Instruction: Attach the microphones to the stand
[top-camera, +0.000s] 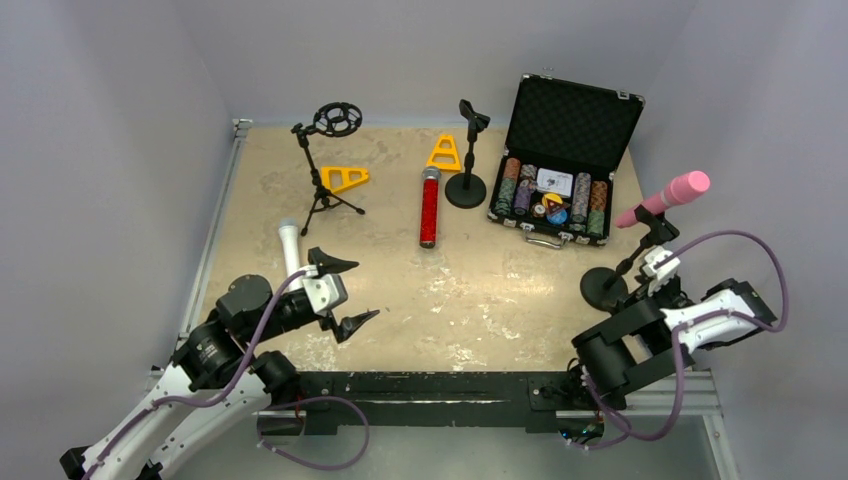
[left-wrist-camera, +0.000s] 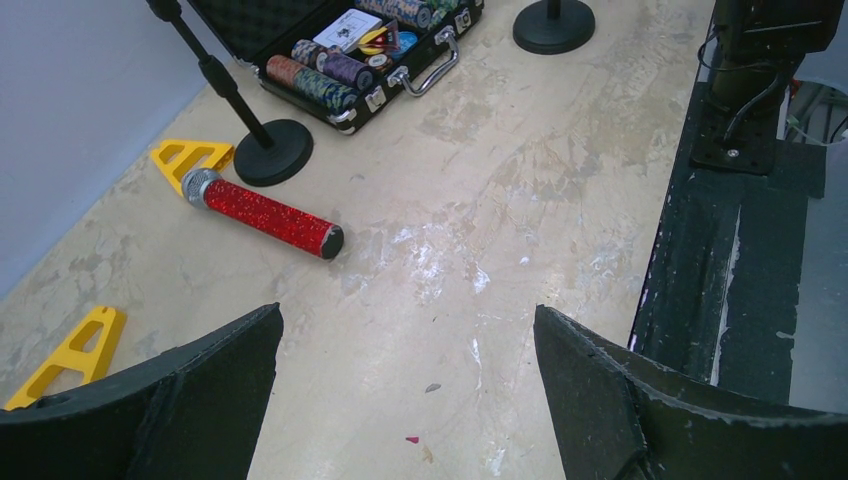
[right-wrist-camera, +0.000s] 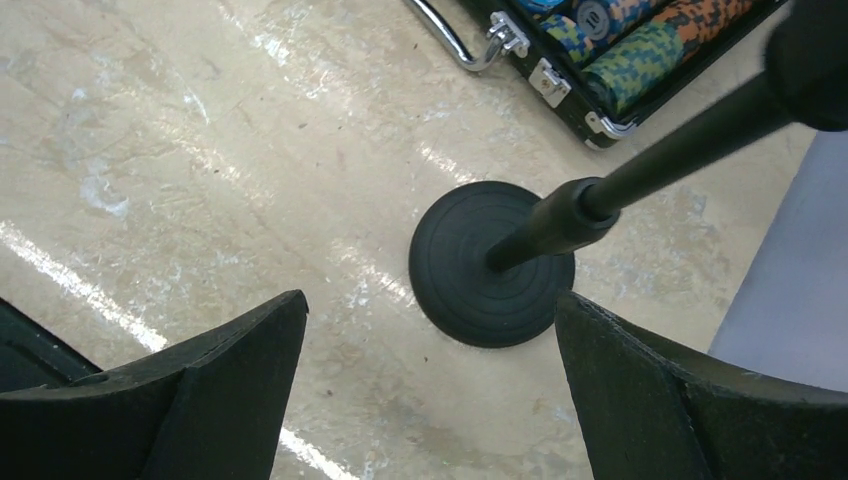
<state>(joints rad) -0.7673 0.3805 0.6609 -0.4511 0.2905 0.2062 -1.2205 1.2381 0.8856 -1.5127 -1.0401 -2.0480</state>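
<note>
**Holding one microphone of three, the right-hand stand**

The left gripper (top-camera: 362, 290) gapes wide and empty, just beside the white microphone (top-camera: 289, 245) lying on the worktop (top-camera: 500, 290). The glittery red microphone (top-camera: 429, 210) lies flat near the middle stand (top-camera: 467, 165). The pink microphone (top-camera: 665, 198) sits tilted atop the right stand (top-camera: 606, 288). The right gripper (right-wrist-camera: 428, 300), spread wide and empty, hangs over its base.

Pink microphone (top-camera: 665, 198) sits tilted in the three-o'clock stand (top-camera: 603, 288); glittery red microphone (top-camera: 429, 208) lies flat at centre, white microphone (top-camera: 290, 246) at nine o'clock.

3 microphones (top-camera: 670, 192) (top-camera: 429, 210) (top-camera: 289, 246), 3 stands (top-camera: 322, 190) (top-camera: 466, 188) (top-camera: 604, 288), 2 wedges (top-camera: 345, 179) (top-camera: 444, 153), 1 case (top-camera: 575, 120).
</note>
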